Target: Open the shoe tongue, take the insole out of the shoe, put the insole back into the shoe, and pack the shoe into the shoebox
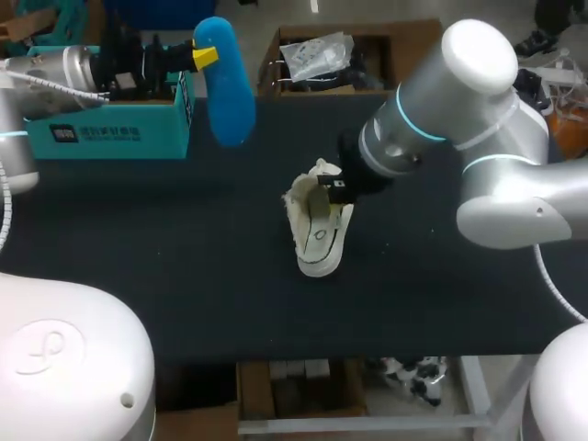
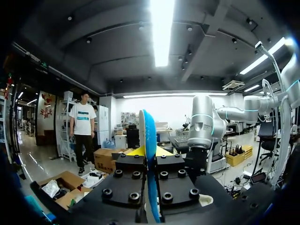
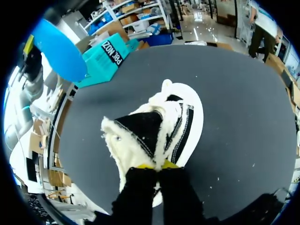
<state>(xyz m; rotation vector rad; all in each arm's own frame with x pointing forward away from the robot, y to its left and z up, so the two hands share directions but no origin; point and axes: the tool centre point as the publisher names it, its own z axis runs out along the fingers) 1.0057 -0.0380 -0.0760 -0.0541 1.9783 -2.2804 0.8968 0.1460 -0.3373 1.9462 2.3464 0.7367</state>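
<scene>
So, the shoe (image 1: 320, 230) sits mid table (image 1: 184, 276), w/ its black fuzzy tongue (image 3: 140, 133) lifted up. R gripper (image 3: 157, 166) is pinched tight on the tongue's fluffy edge. L gripper (image 2: 149, 152) is squeezed on the blue insole (image 1: 223, 81), up in the air by the teal shoebox (image 1: 110, 133). I think the insole is out. Next: slide it back in while R holds the shoe open. Box has white print; not read out.
</scene>
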